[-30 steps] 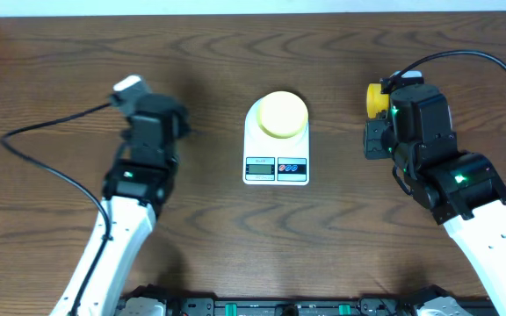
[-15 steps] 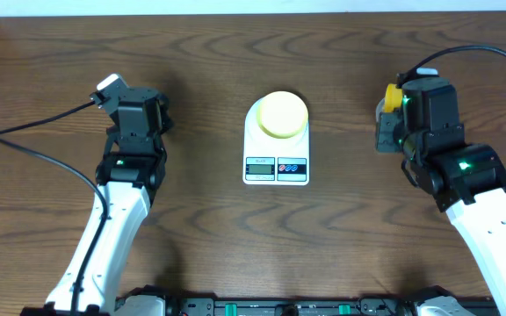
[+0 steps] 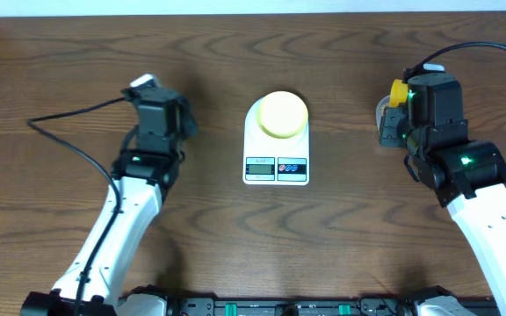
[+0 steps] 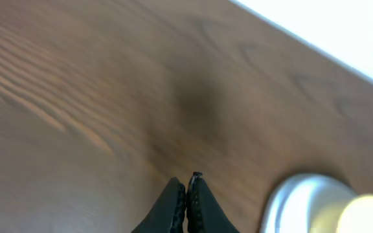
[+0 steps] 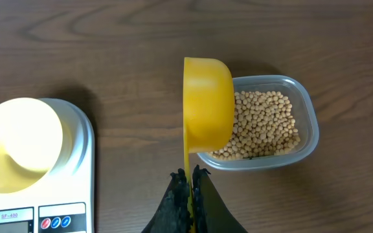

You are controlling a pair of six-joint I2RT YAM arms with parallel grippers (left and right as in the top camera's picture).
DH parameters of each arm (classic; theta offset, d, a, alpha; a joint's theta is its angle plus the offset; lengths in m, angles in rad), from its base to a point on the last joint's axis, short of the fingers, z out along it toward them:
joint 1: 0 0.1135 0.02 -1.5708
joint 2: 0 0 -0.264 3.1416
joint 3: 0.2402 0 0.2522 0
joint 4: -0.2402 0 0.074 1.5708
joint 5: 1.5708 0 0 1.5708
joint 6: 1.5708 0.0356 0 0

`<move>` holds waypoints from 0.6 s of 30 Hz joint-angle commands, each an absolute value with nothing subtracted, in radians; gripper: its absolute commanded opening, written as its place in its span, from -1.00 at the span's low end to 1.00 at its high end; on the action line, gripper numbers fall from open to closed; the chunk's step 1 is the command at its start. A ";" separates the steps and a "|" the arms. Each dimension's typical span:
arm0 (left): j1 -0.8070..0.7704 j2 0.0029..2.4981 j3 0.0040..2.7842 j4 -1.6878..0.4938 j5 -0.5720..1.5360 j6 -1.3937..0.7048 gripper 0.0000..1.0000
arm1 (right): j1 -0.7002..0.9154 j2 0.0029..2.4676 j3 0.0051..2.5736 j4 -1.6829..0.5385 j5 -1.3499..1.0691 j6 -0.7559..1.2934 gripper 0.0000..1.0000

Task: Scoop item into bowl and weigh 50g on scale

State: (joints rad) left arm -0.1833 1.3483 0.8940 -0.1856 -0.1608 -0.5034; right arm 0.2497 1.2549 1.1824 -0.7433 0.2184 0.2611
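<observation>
Right wrist: right gripper (image 5: 189, 178) is clamping scoop (image 5: 207, 103), tilted, over tub (image 5: 306, 110) of beans (image 5: 267, 123); left gripper (image 4: 185, 194) is hanging closed, empty. Bowl (image 5: 19, 145) is sitting on scale (image 5: 83, 155); tilt could spill beans in transit.

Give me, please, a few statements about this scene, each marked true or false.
1. The bowl sits on the scale. True.
2. The beans are in the bowl. False: they lie in the clear tub; the bowl is empty.
3. The right end effector grips the scoop. True.
4. The left end effector is open. False: it is shut, holding nothing.
</observation>
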 commanded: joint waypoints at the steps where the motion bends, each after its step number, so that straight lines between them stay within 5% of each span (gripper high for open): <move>1: -0.241 1.352 0.889 -0.233 -0.138 -0.564 -0.86 | 0.241 1.262 1.184 -0.742 0.233 0.276 -0.98; 11: -0.443 1.352 0.889 -0.246 -0.139 -0.593 -0.86 | 0.241 1.261 1.183 -0.757 0.158 0.273 -0.98; 18: -0.572 1.352 0.888 -0.283 -0.018 -0.876 -0.86 | 0.241 1.258 1.184 -0.860 0.044 0.272 -0.98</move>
State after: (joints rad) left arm -0.5323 1.3487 0.8940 -0.2718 -0.0910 -0.7330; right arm 0.2497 1.2556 1.1824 -0.8417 0.0963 0.2626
